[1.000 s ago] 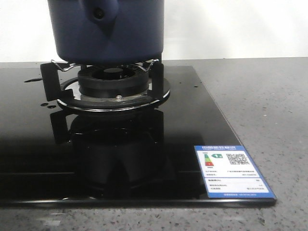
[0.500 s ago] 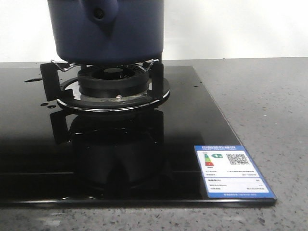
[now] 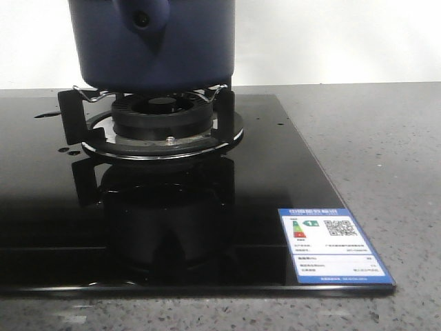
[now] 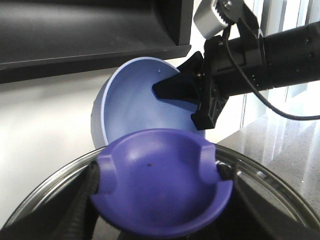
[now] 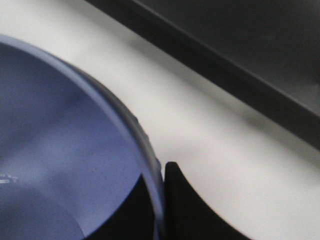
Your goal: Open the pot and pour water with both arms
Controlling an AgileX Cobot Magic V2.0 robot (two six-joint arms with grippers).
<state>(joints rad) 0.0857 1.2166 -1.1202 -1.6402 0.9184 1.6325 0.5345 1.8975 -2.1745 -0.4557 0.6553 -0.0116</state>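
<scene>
Sitting upright on the wire trivet (image 3: 148,94) of the gas burner (image 3: 162,123), the pot (image 3: 155,43) fills the top of the front view, its vertical axis straight and its stubby hollow handle socket (image 3: 142,18) pointing toward the camera, round hole facing forward. The burner stands on a black glass hob (image 3: 275,165) that carries an energy label (image 3: 334,246) at its near right corner, set into a grey speckled countertop (image 3: 386,152). In the left wrist view a glass lid (image 4: 270,172) with a purple knob (image 4: 162,185) lies close under the camera; the left gripper is clamped on the knob, its dark fingers visible at either side. Beyond the lid, the right gripper (image 4: 192,95) pinches the rim of a light-blue bowl (image 4: 140,107), held tilted on its side with its opening turned toward the lid. The right wrist view shows one dark finger (image 5: 175,200) outside the bowl's rim and one inside.
</scene>
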